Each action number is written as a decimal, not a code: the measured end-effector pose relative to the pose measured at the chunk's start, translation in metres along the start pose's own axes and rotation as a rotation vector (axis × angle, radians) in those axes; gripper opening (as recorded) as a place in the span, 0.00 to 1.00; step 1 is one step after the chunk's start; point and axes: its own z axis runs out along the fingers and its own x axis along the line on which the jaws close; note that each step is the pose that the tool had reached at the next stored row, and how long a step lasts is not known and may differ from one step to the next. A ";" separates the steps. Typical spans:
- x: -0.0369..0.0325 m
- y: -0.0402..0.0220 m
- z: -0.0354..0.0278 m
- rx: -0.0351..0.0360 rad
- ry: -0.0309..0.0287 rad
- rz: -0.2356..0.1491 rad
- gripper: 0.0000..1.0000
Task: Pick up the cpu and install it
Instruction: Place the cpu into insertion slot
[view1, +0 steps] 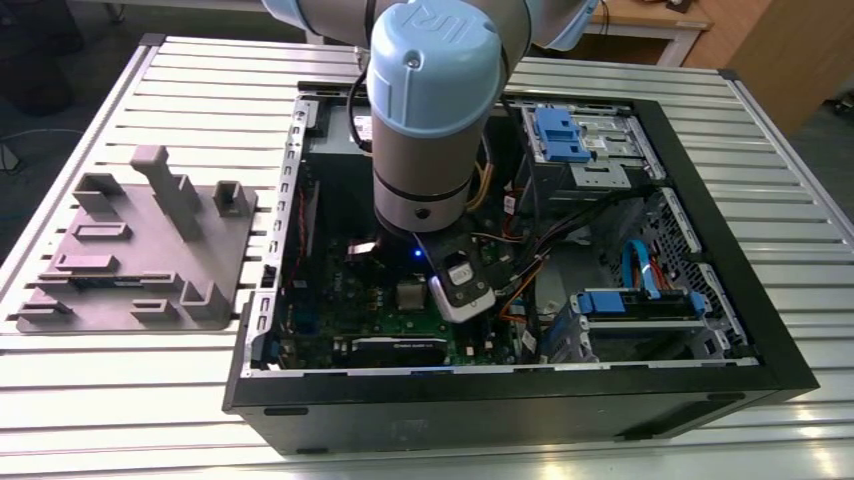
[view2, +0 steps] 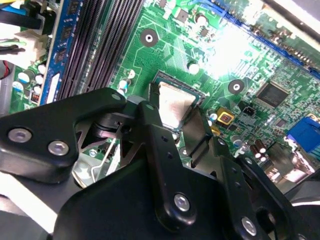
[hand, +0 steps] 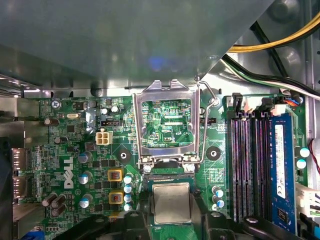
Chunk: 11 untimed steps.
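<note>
The cpu (hand: 171, 202), a small square chip with a pale silver top, sits between my gripper's (hand: 171, 209) two black fingers. It is low over the green motherboard (hand: 75, 150), at the socket just below the raised silvery socket frame (hand: 165, 122). In the second wrist view the cpu (view2: 175, 104) shows with a black finger (view2: 150, 117) against one edge and another finger (view2: 196, 127) against the opposite edge; my gripper (view2: 173, 114) is shut on it. In the exterior view the arm reaches down into the open computer case (view1: 747, 330), its wrist (view1: 461, 285) above the board.
Black memory slots (hand: 247, 160) and a blue-edged memory stick (hand: 280, 165) run beside the socket. Yellow and black cables (hand: 280, 40) hang near the case wall. Grey drive bays (view1: 561, 135) with blue latches are on the case's right side. A grey tray (view1: 134, 250) lies at the exterior view's left.
</note>
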 end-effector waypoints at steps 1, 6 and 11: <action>0.0000 0.0000 0.0000 0.0000 0.0000 0.000 0.46; 0.0000 -0.0001 0.0010 0.0001 0.0000 0.000 0.46; 0.0001 -0.0001 0.0016 0.0002 0.0001 0.000 0.46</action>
